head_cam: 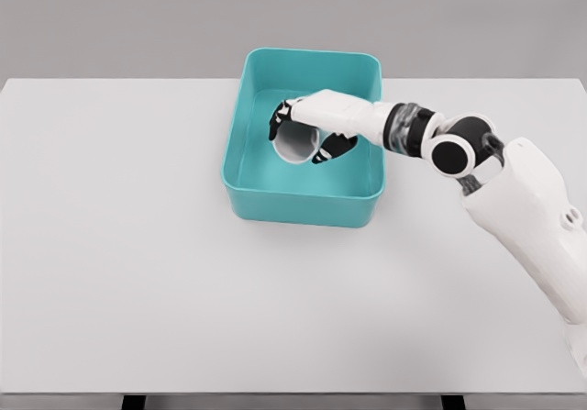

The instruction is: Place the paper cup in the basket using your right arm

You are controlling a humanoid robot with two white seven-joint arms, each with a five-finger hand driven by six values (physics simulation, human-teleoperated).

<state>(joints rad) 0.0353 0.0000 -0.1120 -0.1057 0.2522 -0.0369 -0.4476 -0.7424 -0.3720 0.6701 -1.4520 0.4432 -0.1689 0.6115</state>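
Note:
A teal rectangular basket point(303, 205) stands on the white table, a little behind its middle. My right arm comes in from the right edge and reaches over the basket's right rim. Its hand point(303, 135) hangs inside the basket's opening with the fingers curled round a white paper cup point(295, 144). The cup lies tilted, its open mouth turned up toward me. I cannot tell whether the cup touches the basket floor. My left arm does not show.
The white table point(119, 245) spreads wide to the left and in front of the basket. Its front edge runs along the bottom of the picture, with a grey wall behind.

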